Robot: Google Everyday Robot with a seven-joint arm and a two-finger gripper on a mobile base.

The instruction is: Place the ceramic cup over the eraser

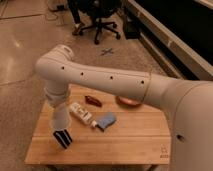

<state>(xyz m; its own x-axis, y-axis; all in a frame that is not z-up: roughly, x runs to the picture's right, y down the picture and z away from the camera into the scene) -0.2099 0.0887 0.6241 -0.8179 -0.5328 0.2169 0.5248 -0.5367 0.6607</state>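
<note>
Hand [59, 113] shut and empty, above table; bottle [81, 114] label unreadable.

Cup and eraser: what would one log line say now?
gripper: over table, shut, empty | cup: not held | eraser: on table, not covered

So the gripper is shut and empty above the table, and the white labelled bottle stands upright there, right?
Not upright: the camera view shows the white labelled bottle lying on its side. Otherwise yes: the gripper, poised over the table, is shut and empty.
</note>
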